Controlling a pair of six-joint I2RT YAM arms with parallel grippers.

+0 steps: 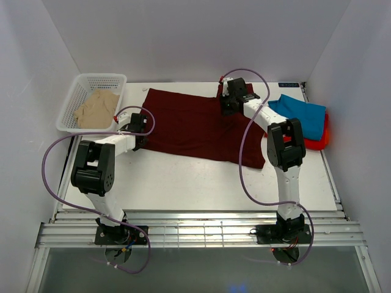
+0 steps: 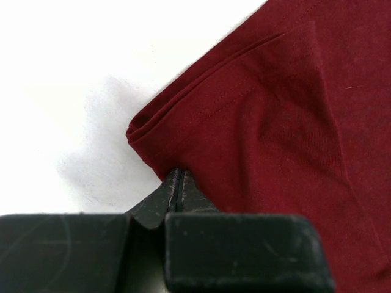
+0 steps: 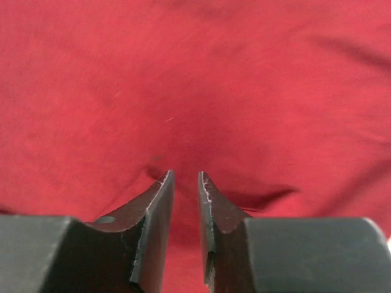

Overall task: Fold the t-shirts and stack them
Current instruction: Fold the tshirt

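- Item, maroon t-shirt [image 1: 189, 125]: lies spread flat across the far middle of the table [image 1: 201, 183]. Its long side runs left to right, and its near edge slants toward my right arm.
- Item, my left gripper [image 2: 177, 173]: sits at the shirt's left edge, low over the table. The jaws are pressed together with only a hairline seam between them. Their tips meet right on the hemmed border beside a folded-over corner, and the cloth runs into the tips, so I list it as clenched on that edge.
- Item, my right gripper [image 3: 185, 177]: sits at the far right part of the maroon t-shirt, pointing down at the cloth. The jaws stand a narrow gap apart and maroon cloth fills the view between them. Dark creases run out from the tips on both sides. I cannot tell whether cloth is pinched in the gap or merely lies beneath it.
- Item, teal-blue t-shirt [image 1: 300, 116]: folded, at the table's right side, just beside the maroon shirt's right end.
- Item, red-orange t-shirt [image 1: 320, 141]: lies under the teal-blue one, showing only along its right and near borders, against the table's right edge.
- Item, beige t-shirt [image 1: 96, 108]: crumpled inside the basket.
- Item, white mesh basket [image 1: 101, 77]: stands at the far left corner of the table, apart from the maroon shirt and near my left arm's wrist.
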